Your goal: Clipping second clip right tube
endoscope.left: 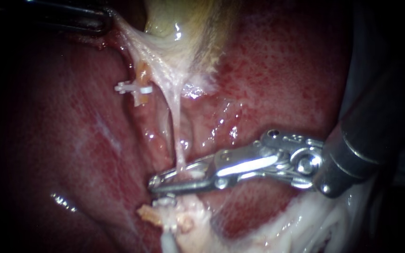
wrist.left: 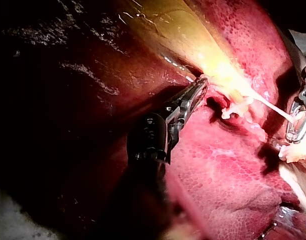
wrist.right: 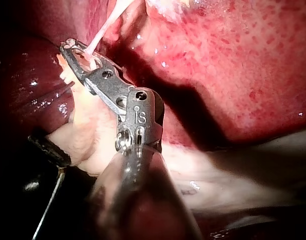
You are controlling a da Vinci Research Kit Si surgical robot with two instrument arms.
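The right tube [endoscope.left: 178,136] is a thin pale strand running down from the gallbladder [endoscope.left: 188,23]. My right instrument [endoscope.left: 165,182] comes in from the right. Its slotted metal jaws lie nearly together across the tube's lower end and touch it from both sides. In the right wrist view the tube [wrist.right: 95,40] enters those jaws [wrist.right: 77,54]. A small pale clip [endoscope.left: 165,202] sits on the tube just below the jaws. A white clip [endoscope.left: 134,88] sits on the left tube [endoscope.left: 141,77]. My left instrument [endoscope.left: 100,19] holds gallbladder tissue taut at the upper left, jaws shut on it [wrist.left: 198,90].
Dark red liver [endoscope.left: 71,145] surrounds the tubes on both sides. White fatty tissue [endoscope.left: 305,220] lies below the right instrument's shaft. Frayed yellowish tissue [endoscope.left: 148,215] sits below the jaws. My right instrument's jaws also show in the left wrist view [wrist.left: 298,125].
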